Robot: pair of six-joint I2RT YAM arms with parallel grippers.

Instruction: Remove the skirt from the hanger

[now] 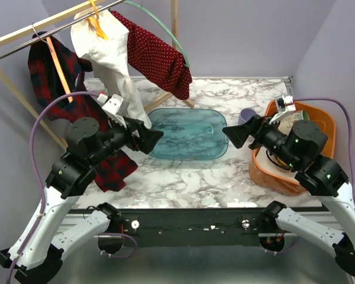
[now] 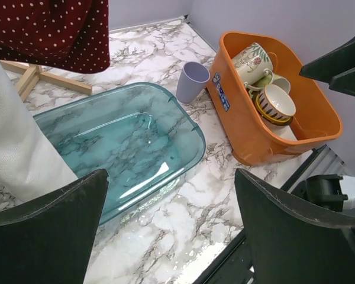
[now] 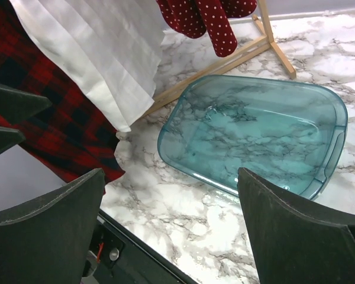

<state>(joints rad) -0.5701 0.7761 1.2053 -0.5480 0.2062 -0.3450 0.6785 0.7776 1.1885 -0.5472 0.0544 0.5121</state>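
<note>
My grippers stand wide open and hold nothing: the left gripper (image 1: 148, 137) and the right gripper (image 1: 231, 134) face each other at either end of the tray (image 1: 189, 133). Only the top view shows the orange hanger (image 1: 96, 23) on the rail (image 1: 59, 31), with the white skirt (image 1: 109, 56) hanging from it, just beside my left arm. Only my left wrist view clearly shows the mugs (image 2: 275, 102) in the bin (image 2: 236, 112). Both wrist views cut off the skirt's top, and I cannot make out how the hanger grips it.

You have white marble-pattern tabletop (image 1: 183, 177): translucent teal plastic tub (image 1: 189, 133) centre, lilac plastic cup (image 2: 192, 81) just beside orange plastic bin (image 2: 239, 127) right, wooden rack foot (image 2: 59, 81) rear-left.
</note>
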